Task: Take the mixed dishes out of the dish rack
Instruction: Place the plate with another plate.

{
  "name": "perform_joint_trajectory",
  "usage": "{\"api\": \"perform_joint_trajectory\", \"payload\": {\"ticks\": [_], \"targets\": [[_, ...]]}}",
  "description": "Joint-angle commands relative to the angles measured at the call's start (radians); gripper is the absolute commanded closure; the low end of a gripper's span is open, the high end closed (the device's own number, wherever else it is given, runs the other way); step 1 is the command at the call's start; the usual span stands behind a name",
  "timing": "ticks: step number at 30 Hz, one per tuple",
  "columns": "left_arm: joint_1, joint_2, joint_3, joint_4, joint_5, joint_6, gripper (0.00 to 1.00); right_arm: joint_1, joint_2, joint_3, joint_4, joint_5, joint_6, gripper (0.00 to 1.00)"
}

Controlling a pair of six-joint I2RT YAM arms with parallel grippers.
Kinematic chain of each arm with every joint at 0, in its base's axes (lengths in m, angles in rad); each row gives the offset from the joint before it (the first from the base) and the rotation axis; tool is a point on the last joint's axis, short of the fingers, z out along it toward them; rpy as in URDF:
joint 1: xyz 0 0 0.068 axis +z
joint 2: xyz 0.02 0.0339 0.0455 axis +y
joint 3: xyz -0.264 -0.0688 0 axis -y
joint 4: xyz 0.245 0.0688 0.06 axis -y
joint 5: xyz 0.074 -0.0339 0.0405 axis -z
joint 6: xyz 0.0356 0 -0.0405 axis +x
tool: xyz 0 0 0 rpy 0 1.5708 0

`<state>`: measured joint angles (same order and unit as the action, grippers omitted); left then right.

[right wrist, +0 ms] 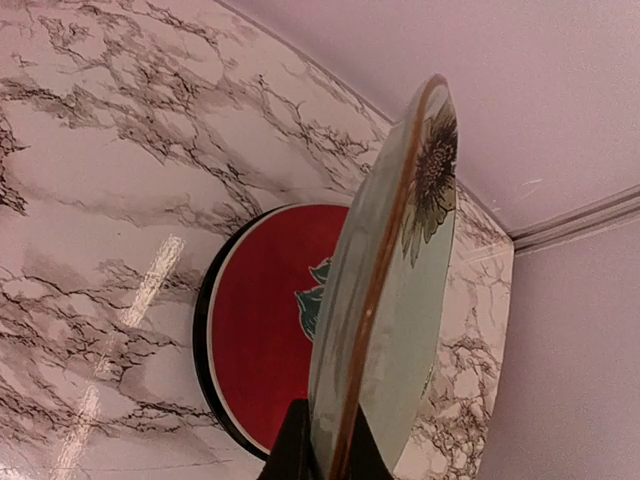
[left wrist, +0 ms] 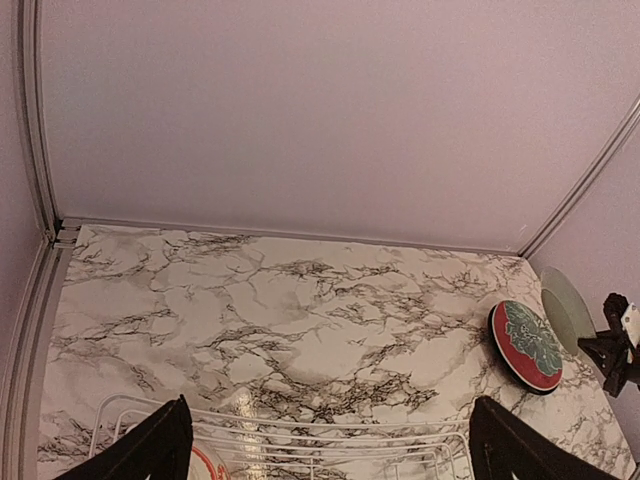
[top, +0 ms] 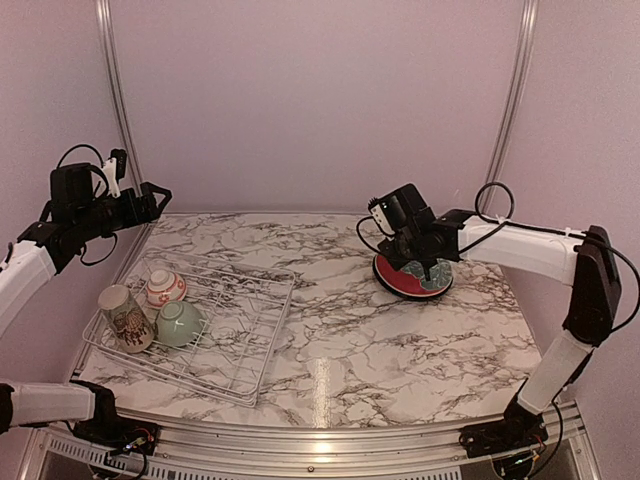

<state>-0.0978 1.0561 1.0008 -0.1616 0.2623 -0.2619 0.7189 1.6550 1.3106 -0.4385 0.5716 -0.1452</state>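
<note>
Marble-patterned tabletop (top: 340, 350) runs across the whole enclosure, with pale lilac walls around it. On the right side lies a large red plate (top: 398, 281) with a black rim and a teal leaf design, flat on the tabletop. The right end effector (top: 430, 268) hangs just over it, clamped on a pale green plate (right wrist: 395, 310). In the right wrist view that plate stands on edge, tilted, its brown rim gripped between the dark fingers (right wrist: 296, 445) at the bottom. A dark sunflower mark sits near its upper edge. I cannot tell whether its lower edge touches the red plate.

Over on the left sits the dish rack (top: 240, 340), a low tray of thin white wire, set at an angle on the tabletop. Three pieces are grouped in its left end. A cream mug (top: 125, 318) with a dark print leans at the left edge, and a pale green bowl (top: 180, 323) sits just beside it. A red-and-white bowl (top: 165, 288) lies behind them, apparently turned over. The right half of the rack holds nothing.

The left end effector (top: 152, 196) is raised above the far left corner, well apart from the rack. Its two fingers are spread wide, gripping nothing.
</note>
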Motion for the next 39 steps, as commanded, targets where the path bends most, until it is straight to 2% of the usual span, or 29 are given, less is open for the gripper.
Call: {"api": "perform_joint_trajectory", "payload": {"ticks": [1,12,18,23,39], "targets": [[0.004,0.005,-0.008,0.013,0.015,-0.001,0.01,-0.040,0.013,0.004,0.049,0.051,-0.001,1.00],[0.004,0.002,-0.009,0.013,0.015,0.000,0.01,-0.065,0.182,0.032,0.036,0.132,-0.040,1.00],[0.004,0.001,-0.010,0.014,0.021,-0.002,0.01,-0.066,0.209,0.020,0.048,0.141,-0.049,1.00],[0.004,-0.001,-0.010,0.016,0.025,-0.003,0.01,-0.066,0.238,0.012,0.070,0.106,-0.053,0.87],[0.004,0.002,-0.010,0.016,0.024,-0.004,0.01,-0.096,0.273,-0.027,0.110,0.041,-0.050,0.72]]}}
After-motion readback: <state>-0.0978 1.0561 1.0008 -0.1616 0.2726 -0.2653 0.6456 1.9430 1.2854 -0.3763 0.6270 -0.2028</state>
